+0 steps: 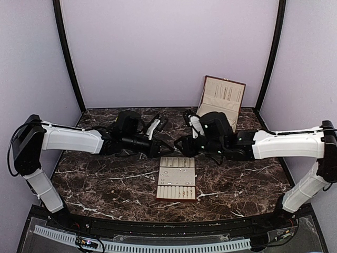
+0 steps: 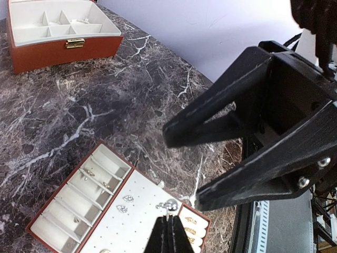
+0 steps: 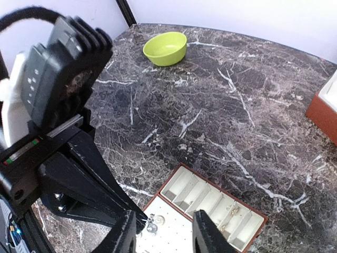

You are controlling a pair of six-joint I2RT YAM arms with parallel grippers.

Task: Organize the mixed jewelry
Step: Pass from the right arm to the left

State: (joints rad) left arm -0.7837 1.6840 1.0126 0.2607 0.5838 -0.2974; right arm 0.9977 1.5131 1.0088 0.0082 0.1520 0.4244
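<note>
My left gripper (image 2: pixel 169 227) is shut on the post of a small silvery ball stud (image 2: pixel 171 206), held well above the beige tray (image 2: pixel 138 185). The right gripper (image 3: pixel 163 235) stands open around that same stud (image 3: pixel 151 227), its fingers (image 2: pixel 247 179) apart on either side of the left tips. In the top view both grippers meet over the tray's far end (image 1: pixel 177 161). More of the mixed jewelry lies in the tray: two pear-shaped studs (image 2: pixel 125 203), rings (image 2: pixel 190 226) in the roll section, and small pieces (image 2: pixel 90 173) in the slots.
An open red-brown jewelry box (image 2: pixel 58 31) with cream compartments stands at the back right of the marble table (image 1: pixel 105 184). A lime-green bowl (image 3: pixel 166 47) sits toward the far left. The left arm's body (image 3: pixel 58 79) crowds the right wrist view.
</note>
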